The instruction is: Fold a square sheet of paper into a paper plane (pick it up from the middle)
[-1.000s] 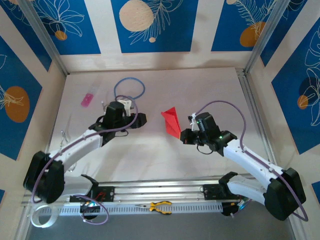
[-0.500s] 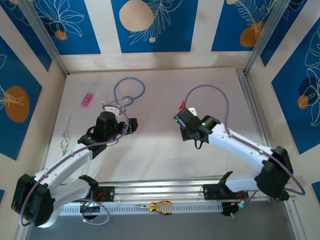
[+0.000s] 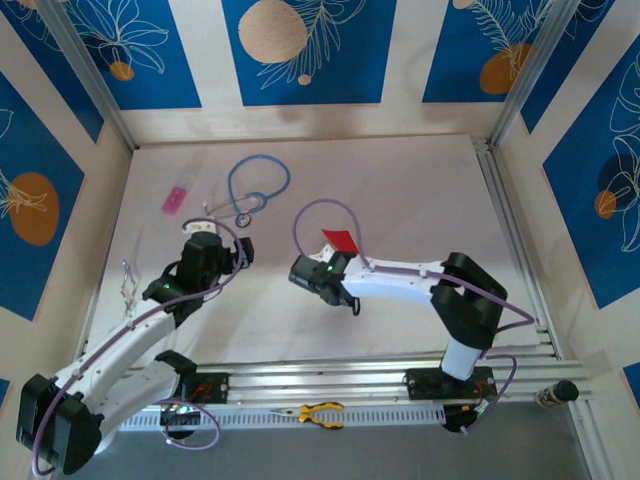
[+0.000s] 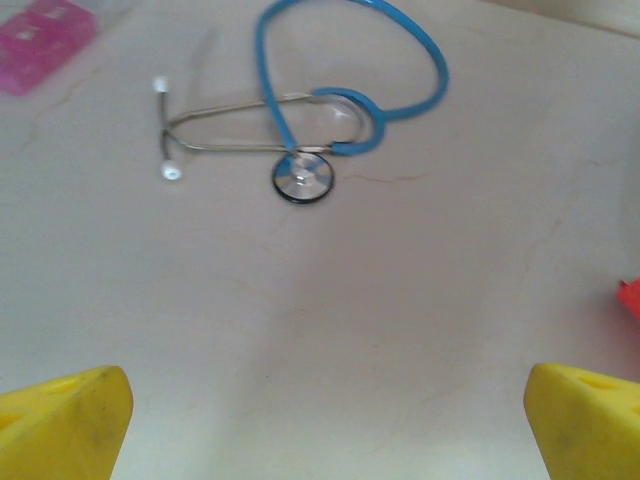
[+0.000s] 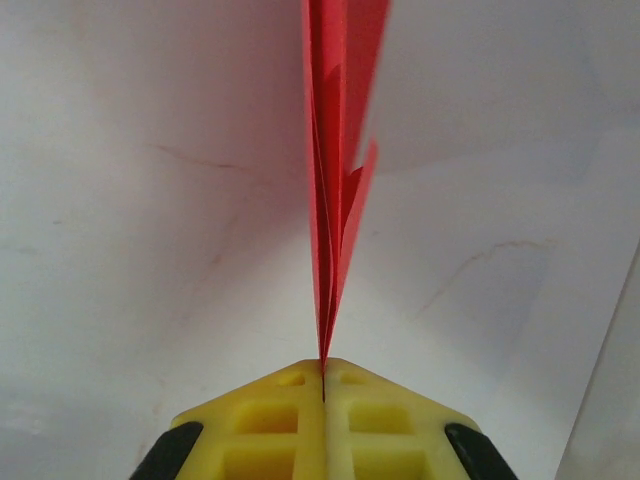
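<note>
- Your right gripper (image 5: 323, 372) had its yellow fingers (image 5: 270, 410) pressed together on the paper plane (image 5: 335, 150), pinching the stacked red layers along the fold.
- In the right wrist view the plane stood on edge, running straight out from the fingertips, its layers fanning slightly apart further out.
- From above, that right gripper (image 3: 327, 256) sat near the middle of the counter (image 3: 420, 190), and the paper plane (image 3: 340, 239) showed as a small red patch just beyond it.
- Your left gripper (image 4: 320, 430) was spread wide, one yellow finger (image 4: 60, 425) at each bottom corner of its view, with bare counter between them and nothing held.
- In the overhead view the left gripper (image 3: 229, 240) was left of the right one, well apart from the plane.
- Ahead of it lay a blue stethoscope (image 4: 303, 176), tube looped, chest piece flat on the counter; you could see the stethoscope (image 3: 256, 186) from above too.
- A small pink item (image 3: 175, 199) lay further left, near the counter's left side.
- Yellow-handled pliers (image 3: 320, 412) rested on the rail at the near edge, between the arm bases.
</note>
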You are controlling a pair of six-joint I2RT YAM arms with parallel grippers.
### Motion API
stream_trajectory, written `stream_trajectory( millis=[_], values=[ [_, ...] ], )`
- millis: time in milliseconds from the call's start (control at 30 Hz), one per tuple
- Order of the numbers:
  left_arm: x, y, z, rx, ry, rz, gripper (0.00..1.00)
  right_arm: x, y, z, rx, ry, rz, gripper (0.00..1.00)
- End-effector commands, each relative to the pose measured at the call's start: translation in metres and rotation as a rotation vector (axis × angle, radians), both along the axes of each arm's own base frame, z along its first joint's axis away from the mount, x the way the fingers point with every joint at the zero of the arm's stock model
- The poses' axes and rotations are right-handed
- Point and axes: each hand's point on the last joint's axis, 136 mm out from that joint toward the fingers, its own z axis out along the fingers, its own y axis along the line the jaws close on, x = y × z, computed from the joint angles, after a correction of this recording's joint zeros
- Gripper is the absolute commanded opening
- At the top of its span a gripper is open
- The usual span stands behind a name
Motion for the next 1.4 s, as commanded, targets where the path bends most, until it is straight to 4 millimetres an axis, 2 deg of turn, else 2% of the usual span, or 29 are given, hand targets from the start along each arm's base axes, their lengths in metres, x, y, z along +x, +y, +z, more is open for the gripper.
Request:
stream_trajectory(
  millis=[0, 233, 400, 500, 700, 767, 867, 967, 1200, 1367],
  values=[
    [-0.007, 0.024, -0.009, 0.038, 0.030, 0.094, 1.00, -0.005, 0.024, -0.001, 0.043, 0.025, 0.070, 0.06],
    [-0.008, 0.019, -0.011, 0.003, 0.043, 0.063, 1.00, -0.033, 0.065, -0.017, 0.315, 0.218, 0.140, 0.15],
    [-0.005, 0.001, -0.008, -0.053, 0.035, -0.027, 1.00, -0.046, 0.082, -0.012, 0.463, 0.337, 0.147, 0.19],
    [-0.003, -0.014, -0.005, -0.107, 0.019, -0.093, 1.00, -0.050, 0.095, -0.002, 0.629, 0.409, 0.142, 0.24],
    [-0.001, -0.041, -0.009, -0.173, 0.062, -0.210, 1.00, -0.046, 0.105, 0.012, 0.886, 0.524, 0.097, 0.24],
    [0.000, -0.050, -0.010, -0.197, 0.071, -0.248, 1.00, -0.038, 0.104, 0.014, 0.948, 0.517, 0.063, 0.24],
    [0.000, -0.065, -0.010, -0.253, 0.086, -0.307, 0.93, -0.018, 0.091, 0.010, 1.057, 0.540, -0.092, 0.20],
    [0.002, -0.074, -0.016, -0.291, 0.127, -0.319, 0.85, -0.009, 0.092, 0.011, 1.200, 0.646, -0.142, 0.11],
    [0.006, -0.090, -0.027, -0.363, 0.210, -0.348, 0.64, 0.005, 0.097, -0.007, 1.206, 0.704, -0.197, 0.09],
    [0.008, -0.101, -0.031, -0.395, 0.244, -0.379, 0.60, 0.007, 0.106, -0.023, 1.202, 0.748, -0.245, 0.10]
  ],
)
